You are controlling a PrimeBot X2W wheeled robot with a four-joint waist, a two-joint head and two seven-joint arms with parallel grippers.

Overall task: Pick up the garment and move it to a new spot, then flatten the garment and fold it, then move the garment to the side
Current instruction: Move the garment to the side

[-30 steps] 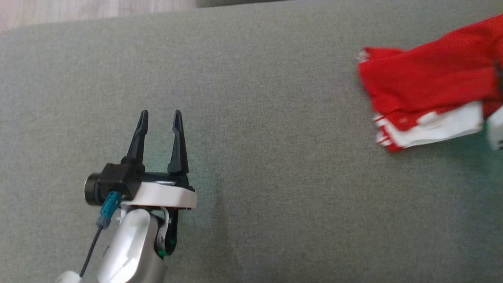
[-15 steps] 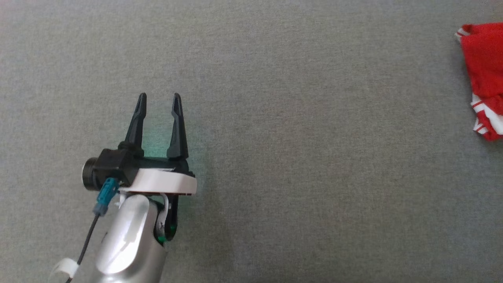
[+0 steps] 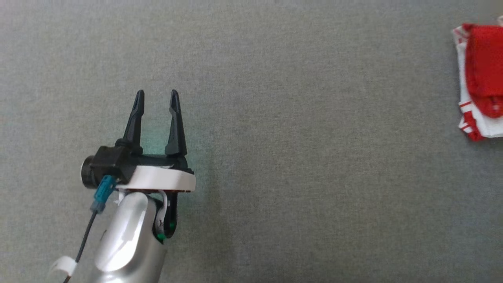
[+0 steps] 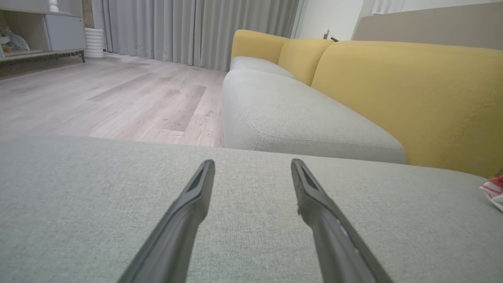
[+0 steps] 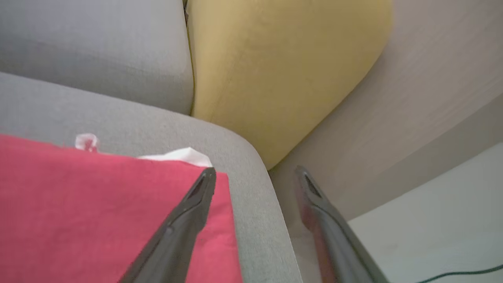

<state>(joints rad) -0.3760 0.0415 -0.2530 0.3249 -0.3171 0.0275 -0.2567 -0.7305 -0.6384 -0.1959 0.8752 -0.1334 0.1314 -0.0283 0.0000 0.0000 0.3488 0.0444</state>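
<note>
Garment [image 3: 481,74] lies folded, red over white, flat at the far right end of the grey seat cushion [image 3: 275,165] in the head view. Left gripper [image 3: 156,93] hovers over the cushion's left part, well apart from the cloth, fingers spread and empty.

Over to the left wrist view: the same two fingers stand wide above bare cushion. A sliver of red and white shows at the cushion's right end, and the yellow backrest [image 4: 393,90] rises behind it.

Right wrist view now: right gripper [image 5: 255,169] is above the cushion's rounded corner, fingers parted, nothing between them. One finger crosses the red cloth's edge; whether it touches, I cannot tell. This looks like the set-aside step, with the grip let go. To finish well, I'd lift that gripper straight away from the cushion so no finger drags the top layer and spoils the fold.

Against a second ago, the head camera has swung: the floor strip beyond the cushion is gone. The garment, then blurred and slanted, now lies squared up.
</note>
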